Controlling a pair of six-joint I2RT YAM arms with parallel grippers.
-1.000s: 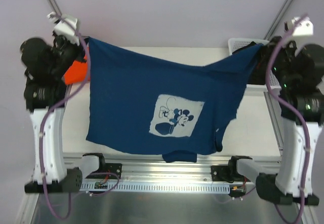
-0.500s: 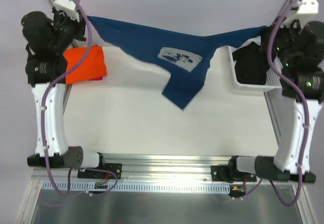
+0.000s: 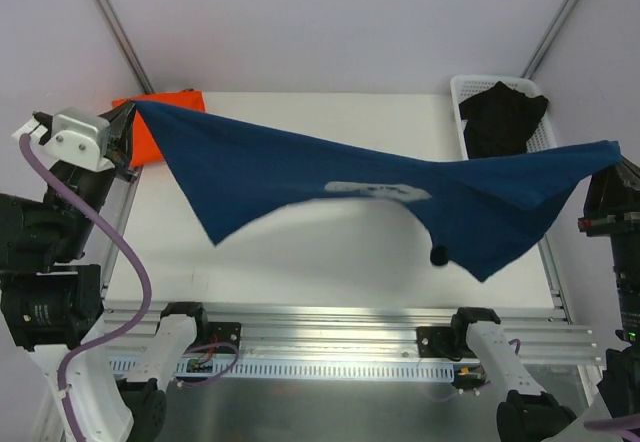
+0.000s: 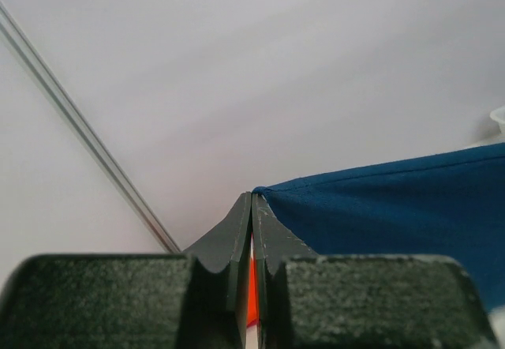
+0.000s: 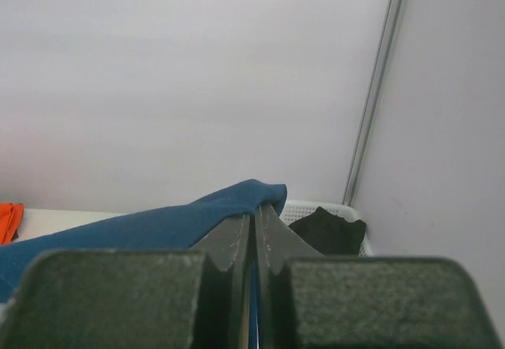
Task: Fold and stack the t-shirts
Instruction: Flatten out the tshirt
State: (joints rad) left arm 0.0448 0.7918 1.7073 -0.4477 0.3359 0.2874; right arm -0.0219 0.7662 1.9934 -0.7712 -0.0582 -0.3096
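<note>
The navy blue t-shirt (image 3: 330, 177) hangs stretched in the air above the table, its pale print (image 3: 380, 190) seen edge-on. My left gripper (image 3: 128, 122) is shut on the shirt's left corner (image 4: 272, 195) at the far left. At the right edge my right gripper (image 3: 608, 154) is shut on the other corner (image 5: 256, 193). The shirt's lower part sags toward the front right. Behind the left gripper the orange t-shirt (image 3: 160, 122) lies folded on the table's far left corner; a sliver of that orange t-shirt (image 4: 252, 290) shows between the left fingers.
A white basket (image 3: 462, 92) with a black garment (image 3: 505, 117) in it stands at the far right of the table; the same basket (image 5: 304, 207) and black garment (image 5: 327, 230) show past my right fingers. The aluminium rail (image 3: 330, 327) runs along the near edge.
Both arms have swung outward and toward the near side, pulling the blue shirt taut and higher above the table. The shirt has gone from hanging down to stretched in the air, its print edge-on.
</note>
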